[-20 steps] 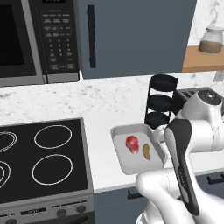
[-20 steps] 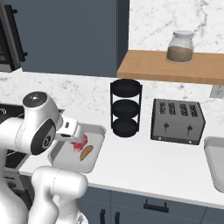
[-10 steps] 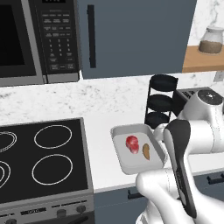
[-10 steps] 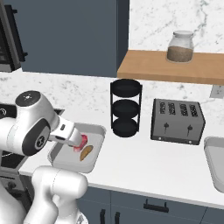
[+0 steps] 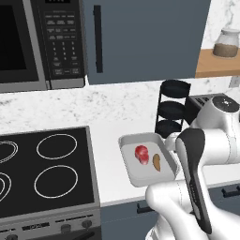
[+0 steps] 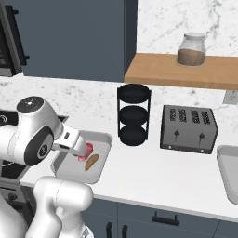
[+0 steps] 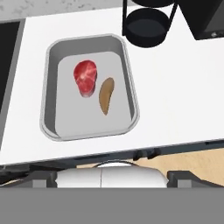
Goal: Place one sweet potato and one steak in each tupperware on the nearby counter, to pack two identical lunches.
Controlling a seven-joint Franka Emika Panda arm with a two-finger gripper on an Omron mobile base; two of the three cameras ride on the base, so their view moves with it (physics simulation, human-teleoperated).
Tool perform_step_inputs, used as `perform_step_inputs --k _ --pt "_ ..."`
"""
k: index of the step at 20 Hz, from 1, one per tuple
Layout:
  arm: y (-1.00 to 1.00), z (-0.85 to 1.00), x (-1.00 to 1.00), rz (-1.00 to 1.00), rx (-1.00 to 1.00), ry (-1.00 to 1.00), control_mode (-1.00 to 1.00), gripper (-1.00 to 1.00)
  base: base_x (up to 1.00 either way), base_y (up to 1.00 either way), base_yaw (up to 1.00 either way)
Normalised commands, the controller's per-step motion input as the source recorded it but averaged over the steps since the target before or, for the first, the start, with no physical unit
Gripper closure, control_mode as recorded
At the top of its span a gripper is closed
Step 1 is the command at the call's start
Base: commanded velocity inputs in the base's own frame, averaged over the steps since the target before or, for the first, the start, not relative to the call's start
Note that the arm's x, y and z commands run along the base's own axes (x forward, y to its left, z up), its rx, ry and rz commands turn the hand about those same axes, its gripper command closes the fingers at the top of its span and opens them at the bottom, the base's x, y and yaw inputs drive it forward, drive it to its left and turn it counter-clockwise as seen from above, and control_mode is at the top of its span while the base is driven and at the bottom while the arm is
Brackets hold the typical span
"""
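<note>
A light-grey tupperware (image 7: 131,87) lies on the white counter (image 7: 175,87) beyond my hand. Inside it a red steak (image 7: 85,77) and an orange-brown sweet potato (image 7: 106,95) rest side by side. From the left base the same tupperware (image 5: 140,180) shows the steak (image 5: 141,153) and sweet potato (image 5: 156,162). My gripper (image 6: 80,148) hovers high up in front of that tupperware (image 6: 100,174), well away from the steak (image 6: 88,149), open and holding nothing, with the sweet potato (image 6: 91,162) beside it. A second tupperware (image 6: 228,172) sits at the counter's far right.
A black three-tier rack (image 6: 133,115) stands behind the tupperware, a toaster (image 6: 188,129) to its right. The stove top (image 5: 42,173) borders the counter on the left under a microwave (image 5: 42,42). A wooden shelf (image 6: 153,69) carries a jar (image 6: 191,49).
The arm's upper joint has swung slightly up and toward the stove side, with the hand still in front of the tupperware. The steak and sweet potato have not moved.
</note>
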Motion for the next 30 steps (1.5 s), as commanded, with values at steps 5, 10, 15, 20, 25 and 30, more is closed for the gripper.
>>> perform_step_inputs --k 5,10,15,20,25,30 --pt "0.00 0.00 0.00 0.00 0.00 0.00 1.00 -1.00 -0.42 -0.29 -0.03" --pt "0.00 0.00 0.00 0.00 0.00 0.00 1.00 -1.00 -0.62 -0.78 -0.06" --pt "0.00 0.00 0.00 0.00 0.00 0.00 1.00 -1.00 -0.76 -0.92 -0.01" --pt "0.00 0.00 0.00 0.00 0.00 0.00 1.00 -1.00 -0.77 -1.00 0.00" --pt "0.00 0.00 0.00 0.00 0.00 0.00 1.00 -1.00 -0.51 -1.00 -0.02" --pt "0.00 0.00 0.00 0.00 0.00 0.00 1.00 -1.00 -0.01 -1.00 -0.09"
